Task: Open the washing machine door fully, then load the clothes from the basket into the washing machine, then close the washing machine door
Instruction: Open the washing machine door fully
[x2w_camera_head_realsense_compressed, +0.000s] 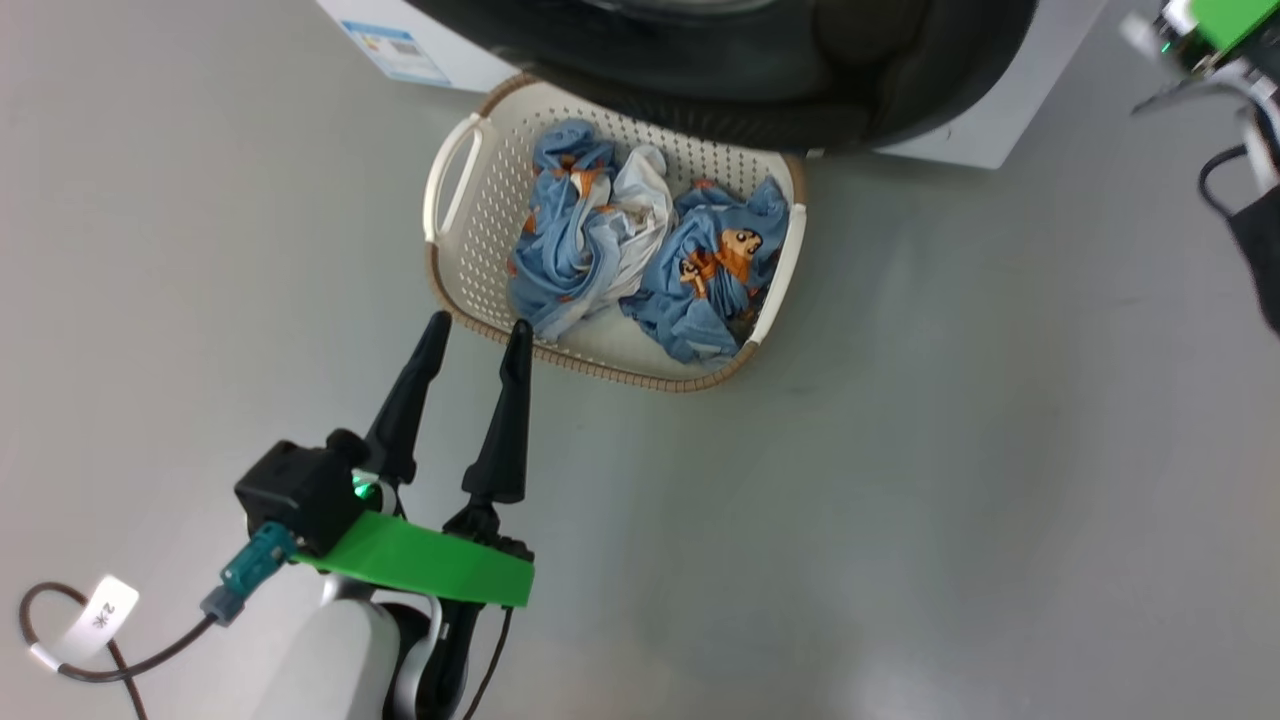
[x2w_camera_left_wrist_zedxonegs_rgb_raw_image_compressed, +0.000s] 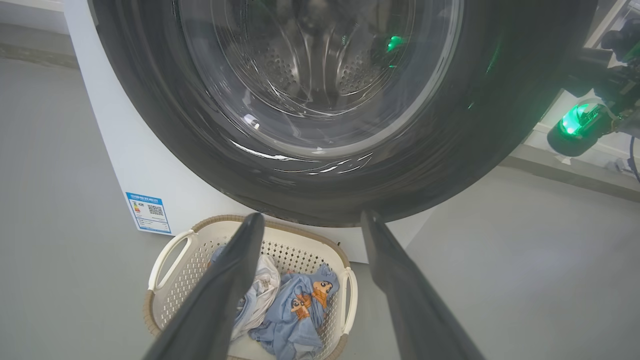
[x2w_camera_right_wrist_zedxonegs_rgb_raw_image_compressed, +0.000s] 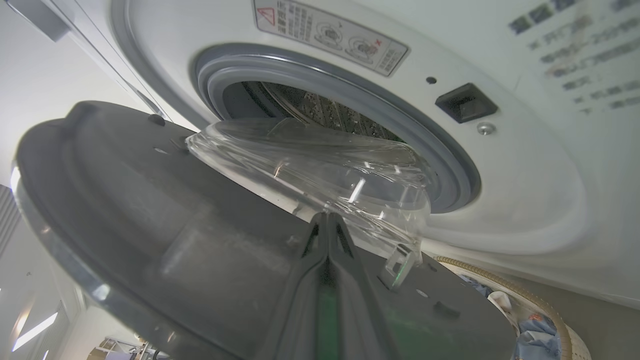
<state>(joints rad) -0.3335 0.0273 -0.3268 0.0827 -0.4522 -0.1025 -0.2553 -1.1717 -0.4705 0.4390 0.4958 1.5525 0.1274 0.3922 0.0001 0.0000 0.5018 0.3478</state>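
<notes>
The washing machine (x2w_camera_right_wrist_zedxonegs_rgb_raw_image_compressed: 525, 200) is standing on the grey floor (x2w_camera_head_realsense_compressed: 950, 450), its drum mouth showing. The washing machine door (x2w_camera_right_wrist_zedxonegs_rgb_raw_image_compressed: 150, 225) is hanging partly swung out, overhanging the far rim of the basket (x2w_camera_head_realsense_compressed: 470, 250), which is sitting just in front of the machine. The clothes (x2w_camera_head_realsense_compressed: 700, 270) are lying bunched inside the basket. The left hand (x2w_camera_head_realsense_compressed: 479, 323) is hovering wide open by the basket's near rim. The right hand (x2w_camera_right_wrist_zedxonegs_rgb_raw_image_compressed: 327, 220) is holding its fingers pressed together, empty, at the door's inner face beside the glass bulge.

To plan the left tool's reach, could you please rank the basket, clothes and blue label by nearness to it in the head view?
1. Basket, just ahead of the left tool.
2. Clothes, inside the basket.
3. Blue label, beyond, upper left.
</notes>
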